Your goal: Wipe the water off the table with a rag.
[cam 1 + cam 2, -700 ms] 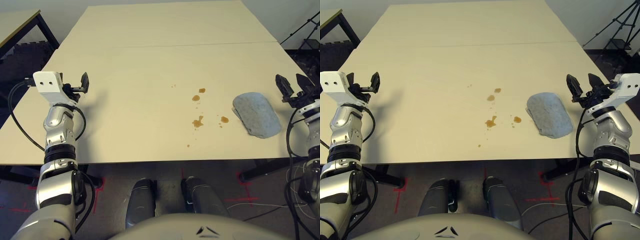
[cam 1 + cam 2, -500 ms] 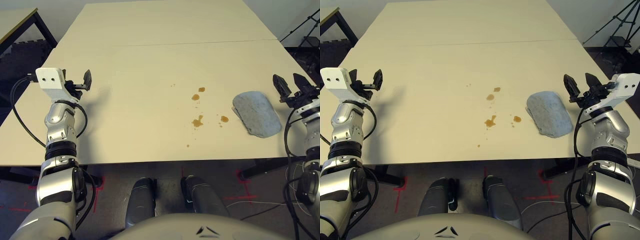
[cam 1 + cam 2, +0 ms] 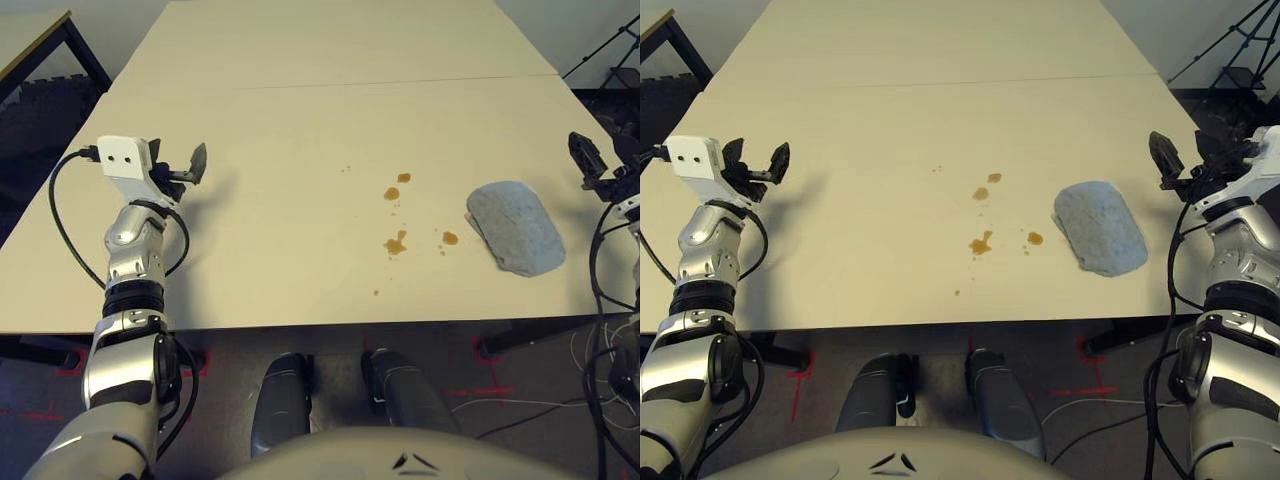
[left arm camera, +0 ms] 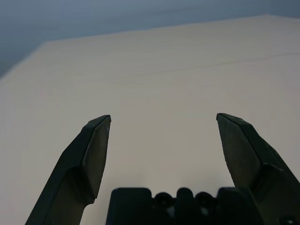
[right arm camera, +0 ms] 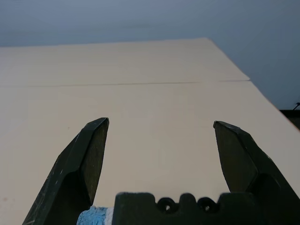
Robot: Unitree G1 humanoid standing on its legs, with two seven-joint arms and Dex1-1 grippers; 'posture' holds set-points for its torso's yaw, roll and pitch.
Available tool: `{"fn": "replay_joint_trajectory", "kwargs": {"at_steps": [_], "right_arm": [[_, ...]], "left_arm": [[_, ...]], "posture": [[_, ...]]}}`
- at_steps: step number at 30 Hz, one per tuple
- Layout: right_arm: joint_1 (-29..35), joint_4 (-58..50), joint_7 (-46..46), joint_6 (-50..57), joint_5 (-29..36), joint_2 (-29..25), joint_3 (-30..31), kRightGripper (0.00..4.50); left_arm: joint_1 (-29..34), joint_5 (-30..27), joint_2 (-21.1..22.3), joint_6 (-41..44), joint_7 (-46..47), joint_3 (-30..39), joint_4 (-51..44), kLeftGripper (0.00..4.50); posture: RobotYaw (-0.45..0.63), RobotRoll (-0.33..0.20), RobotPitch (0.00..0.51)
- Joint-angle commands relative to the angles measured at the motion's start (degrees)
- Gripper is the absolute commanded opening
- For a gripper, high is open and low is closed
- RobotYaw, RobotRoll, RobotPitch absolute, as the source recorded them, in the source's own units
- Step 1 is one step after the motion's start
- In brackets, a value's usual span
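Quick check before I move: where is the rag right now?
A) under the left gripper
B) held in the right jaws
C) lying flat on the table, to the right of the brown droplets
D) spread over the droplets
C: the rag lies flat on the table, just right of the water, with both grippers apart from it.

Pale beige table (image 3: 280,130) with thin seam, amber water (image 3: 396,243) droplets mid-front, blue-grey rag (image 3: 514,227) just right.

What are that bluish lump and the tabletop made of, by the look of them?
The rag looks like soft terry cloth: a fuzzy, nubbly blue-grey surface with rounded, slumped edges. The table seems a smooth matte laminate or painted board, pale beige, with one thin straight seam; its core cannot be told.
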Motion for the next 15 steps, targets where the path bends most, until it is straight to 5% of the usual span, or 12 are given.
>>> {"fn": "replay_joint_trajectory", "kwargs": {"at_steps": [1,9,15], "right_arm": [[0.6,-0.4,0.8,1.5,0.0,-0.2,0.5,4.46],[1.1,0.1,2.9,3.5,0.1,-1.3,0.3,4.46],[0.9,-1.5,10.8,15.7,0.4,-6.2,3.0,4.46]], "left_arm": [[3.6,-4.9,2.2,8.2,-12.4,-2.9,-8.3,4.50],[9.4,-10.2,8.7,23.6,-33.1,-10.7,-22.7,4.50],[6.9,-7.5,9.0,22.3,-36.0,-12.7,-19.9,4.50]], "posture": [[-0.15,0.000,0.139],[-0.16,0.000,0.122],[-0.16,0.000,0.116]]}}
